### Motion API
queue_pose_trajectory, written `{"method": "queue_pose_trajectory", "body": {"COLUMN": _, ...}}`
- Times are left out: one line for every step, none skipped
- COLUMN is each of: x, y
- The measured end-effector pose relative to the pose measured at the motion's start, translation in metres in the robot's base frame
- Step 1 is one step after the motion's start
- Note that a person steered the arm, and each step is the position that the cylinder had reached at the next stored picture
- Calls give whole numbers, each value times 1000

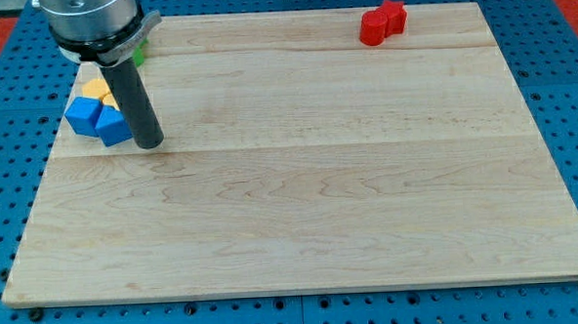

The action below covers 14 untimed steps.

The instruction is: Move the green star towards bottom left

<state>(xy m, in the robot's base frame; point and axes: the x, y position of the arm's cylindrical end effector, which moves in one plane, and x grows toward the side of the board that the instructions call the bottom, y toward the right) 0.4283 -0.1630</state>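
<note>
Only a small patch of a green block, presumably the green star, shows at the view's top left, mostly hidden behind the arm's housing. My rod comes down from the top left and my tip rests on the wooden board just right of a blue block. A yellow block lies right behind the blue one, partly hidden by the rod. The tip is below the green block, apart from it.
A red block lies near the board's top edge, right of centre. The wooden board sits on a blue perforated table. The blue and yellow blocks sit close to the board's left edge.
</note>
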Motion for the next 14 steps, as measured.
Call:
{"method": "queue_pose_trajectory", "body": {"x": 0, "y": 9}}
{"method": "queue_pose_trajectory", "body": {"x": 0, "y": 21}}
{"method": "queue_pose_trajectory", "body": {"x": 0, "y": 30}}
{"method": "queue_pose_trajectory", "body": {"x": 0, "y": 37}}
{"method": "queue_pose_trajectory", "body": {"x": 0, "y": 44}}
{"method": "queue_pose_trajectory", "body": {"x": 0, "y": 51}}
{"method": "queue_pose_trajectory", "body": {"x": 0, "y": 58}}
{"method": "queue_pose_trajectory", "body": {"x": 0, "y": 64}}
{"method": "queue_pose_trajectory", "body": {"x": 0, "y": 71}}
{"method": "queue_pose_trajectory", "body": {"x": -63, "y": 79}}
{"method": "queue_pose_trajectory", "body": {"x": -164, "y": 85}}
{"method": "queue_pose_trajectory", "body": {"x": -214, "y": 35}}
{"method": "queue_pose_trajectory", "body": {"x": -237, "y": -31}}
{"method": "queue_pose_trajectory", "body": {"x": -237, "y": -43}}
